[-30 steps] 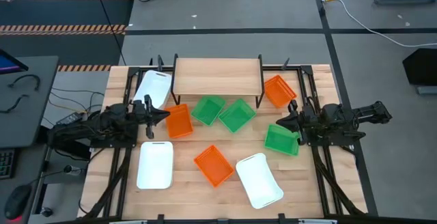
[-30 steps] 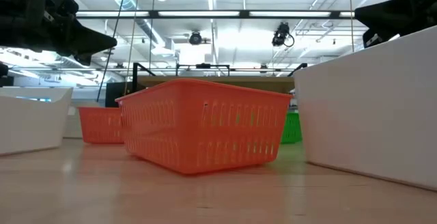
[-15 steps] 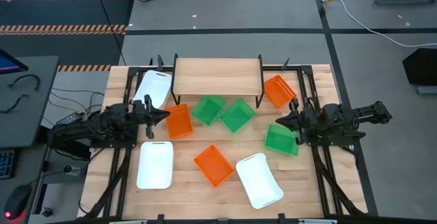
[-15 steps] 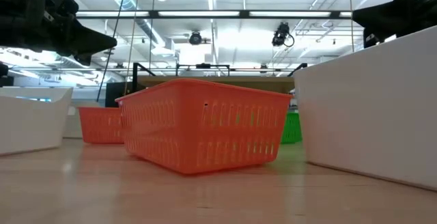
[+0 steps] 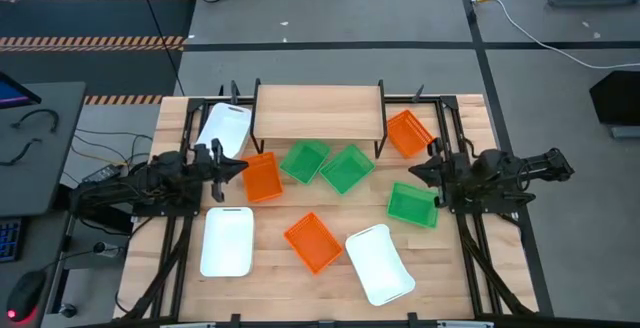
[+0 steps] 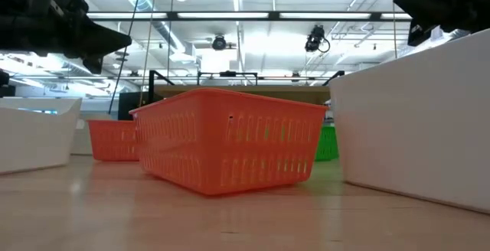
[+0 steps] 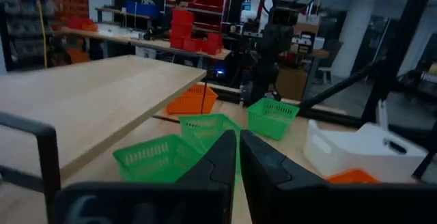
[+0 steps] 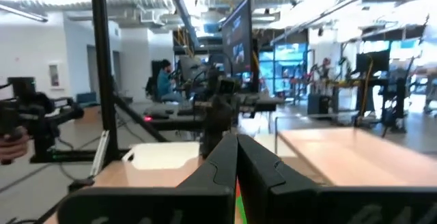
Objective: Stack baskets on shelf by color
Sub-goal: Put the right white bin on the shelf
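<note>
Both claws sit closed and empty, the left gripper beside an orange plastic basket, the right gripper above a green plastic basket; a descent with fingers together would likely shove baskets aside; the wooden-topped shelf holds nothing yet.

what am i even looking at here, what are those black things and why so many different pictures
The black things are two robot arms, each ending in a two-finger gripper. The overhead picture shows the whole wooden table: the left gripper on one side, the right gripper on the other. Both are shut and hold nothing.

The other pictures show the same moment. One is from a camera at table height, filled by an orange basket close to the lens. Two come from cameras on the wrists, looking out past each arm's own dark fingers.

On the table lie nine small plastic baskets: three orange, three green and three white, all scattered singly. At the far edge stands a low shelf with a wooden top, which has nothing on it yet. The baskets are to be stacked there by colour.
</note>
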`<state>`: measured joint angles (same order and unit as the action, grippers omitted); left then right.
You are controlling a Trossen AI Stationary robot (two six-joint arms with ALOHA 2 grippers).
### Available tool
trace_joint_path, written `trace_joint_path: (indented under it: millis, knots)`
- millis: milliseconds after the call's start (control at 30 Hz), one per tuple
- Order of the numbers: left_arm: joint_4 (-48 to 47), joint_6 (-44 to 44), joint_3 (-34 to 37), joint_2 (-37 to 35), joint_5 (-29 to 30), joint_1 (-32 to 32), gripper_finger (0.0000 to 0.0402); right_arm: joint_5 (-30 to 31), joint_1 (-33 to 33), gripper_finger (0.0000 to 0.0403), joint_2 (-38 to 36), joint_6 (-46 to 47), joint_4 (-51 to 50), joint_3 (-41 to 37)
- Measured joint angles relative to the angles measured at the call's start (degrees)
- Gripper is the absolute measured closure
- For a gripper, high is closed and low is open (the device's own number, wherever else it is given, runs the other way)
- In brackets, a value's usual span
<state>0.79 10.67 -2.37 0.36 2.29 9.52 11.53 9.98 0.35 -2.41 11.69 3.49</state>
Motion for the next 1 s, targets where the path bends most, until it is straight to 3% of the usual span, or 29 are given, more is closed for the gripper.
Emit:
trace_joint_path:
  millis: [267,433,600,767,900,1000]
  knots:
    - [8.63,4.09,-0.04,-0.01,0.47,-0.17,0.0361,0.19,0.00,0.0387,0.01,8.11,3.27,0.00]
    - [9.02,3.89,-0.07,0.00,2.06,-0.20,0.0334,-0.07,0.00,0.0387,0.01,9.75,3.20,0.00]
    - [8.88,3.68,-0.07,0.00,3.49,-0.21,0.0272,0.39,0.00,0.0385,0.19,5.42,2.64,0.00]
    - [9.77,1.95,-0.07,0.02,7.60,-0.20,0.0192,7.05,-0.02,0.0367,1.26,1.74,2.79,0.00]
    - [9.73,-0.02,-0.07,0.02,10.40,-0.18,0.0147,11.93,-0.64,0.0329,2.66,-0.69,4.49,0.41]
    - [9.77,-1.34,-0.07,0.02,12.00,0.45,0.0135,13.06,-2.31,0.0290,5.35,-0.83,4.28,2.84]
